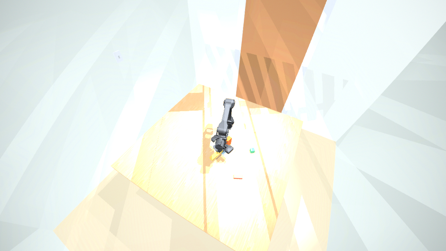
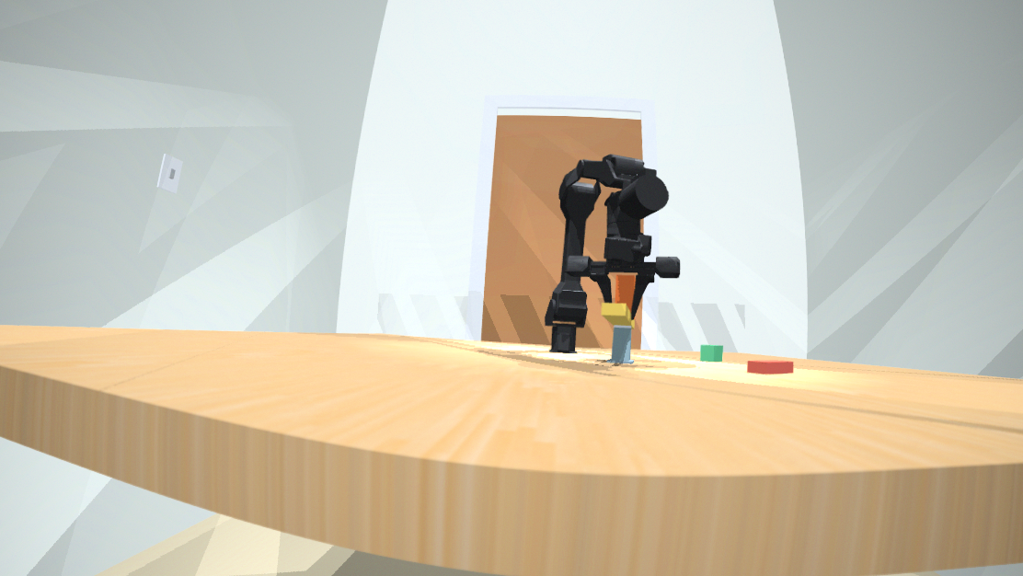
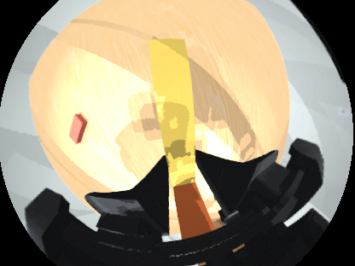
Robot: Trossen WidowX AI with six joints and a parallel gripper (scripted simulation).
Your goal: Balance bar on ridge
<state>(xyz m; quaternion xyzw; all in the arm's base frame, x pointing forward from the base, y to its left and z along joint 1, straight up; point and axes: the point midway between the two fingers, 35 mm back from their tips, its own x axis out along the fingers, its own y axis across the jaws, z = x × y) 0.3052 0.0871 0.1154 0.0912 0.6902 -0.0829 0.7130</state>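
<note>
Where the wooden table (image 1: pixel 174 146) (image 2: pixel 429 429) (image 3: pixel 239 55) spreads beneath: one yellow bar (image 1: pixel 215 156) (image 2: pixel 614 312) (image 3: pixel 172 85), above or upon the blue-grey ridge (image 1: pixel 223 152) (image 2: pixel 620 344) (contact unclear), pinched by the claw (image 1: pixel 220 151) (image 2: pixel 621 308) (image 3: pixel 180 156); orange block (image 1: pixel 229 140) (image 2: pixel 625 287) (image 3: pixel 193 211) at one end, liable to tip it if released off-balance.

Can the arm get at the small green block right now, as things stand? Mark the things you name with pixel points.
Probably not yet: the black gripper (image 1: pixel 219 152) (image 2: pixel 621 315) (image 3: pixel 180 156) is shut on the long yellow bar (image 1: pixel 215 155) (image 2: pixel 614 312) (image 3: pixel 172 81). Nothing visible stands between it and the green block (image 1: pixel 252 150) (image 2: pixel 710 353), so the way looks free once released; I can't judge reach exactly.
</note>
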